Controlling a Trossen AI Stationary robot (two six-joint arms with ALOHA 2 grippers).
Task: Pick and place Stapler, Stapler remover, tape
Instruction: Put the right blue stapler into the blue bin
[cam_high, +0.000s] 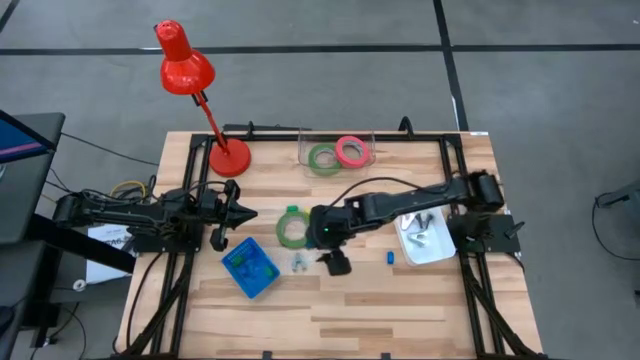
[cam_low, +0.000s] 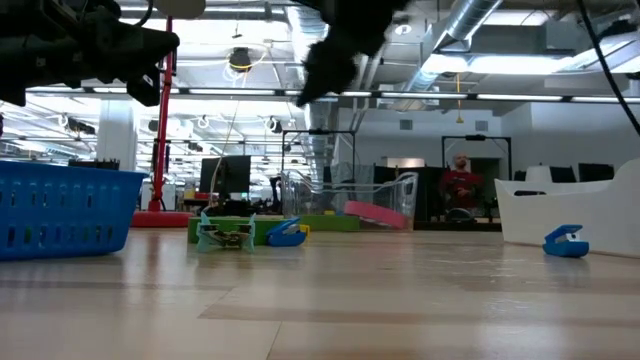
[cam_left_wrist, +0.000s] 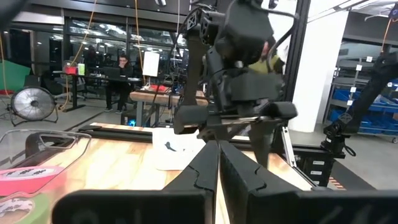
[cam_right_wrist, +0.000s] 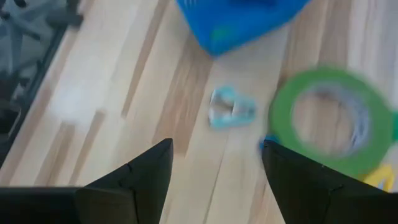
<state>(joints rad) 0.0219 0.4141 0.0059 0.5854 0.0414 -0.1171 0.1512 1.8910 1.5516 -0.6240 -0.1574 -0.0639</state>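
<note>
My right gripper (cam_high: 336, 263) (cam_right_wrist: 214, 168) hangs open above the middle of the table and touches nothing. Below it lie a small pale blue-green piece (cam_right_wrist: 230, 107) (cam_high: 300, 263) and a green tape ring (cam_right_wrist: 333, 118) (cam_high: 293, 228), flat on the wood. A small blue piece (cam_high: 390, 257) (cam_low: 565, 242) lies nearer the white tray (cam_high: 440, 250). Which small piece is the stapler and which the stapler remover, I cannot tell. A second green tape ring (cam_high: 322, 158) and a pink one (cam_high: 351, 151) sit in a clear container at the far edge. My left gripper (cam_high: 245, 213) (cam_left_wrist: 217, 168) waits shut at the left.
A blue basket (cam_high: 250, 268) (cam_low: 60, 210) stands on the near left part of the table. A red desk lamp (cam_high: 228, 157) has its base at the far left corner. The white tray holds a few small grey pieces. Bare wood lies along the near edge.
</note>
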